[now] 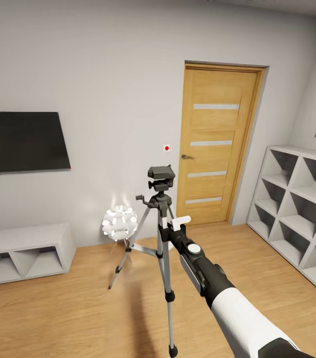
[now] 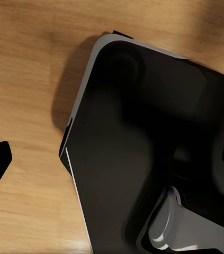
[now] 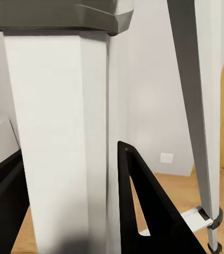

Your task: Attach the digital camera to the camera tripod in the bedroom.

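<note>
Right end effector (image 1: 171, 226) is straddling the camera tripod (image 1: 158, 233) column, fingers closed in against both sides; digital camera (image 1: 160, 178) sitting just above it, so careless retreating is risking toppling everything.

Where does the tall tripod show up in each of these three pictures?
Head view: the camera tripod stands mid-picture on the wood floor, in front of the wall.
Right wrist view: the camera tripod is seen close up, a slim silver leg running down the right side.
Left wrist view: wood floor and a dark robot part.
Shared landmark: the wood floor.
</note>
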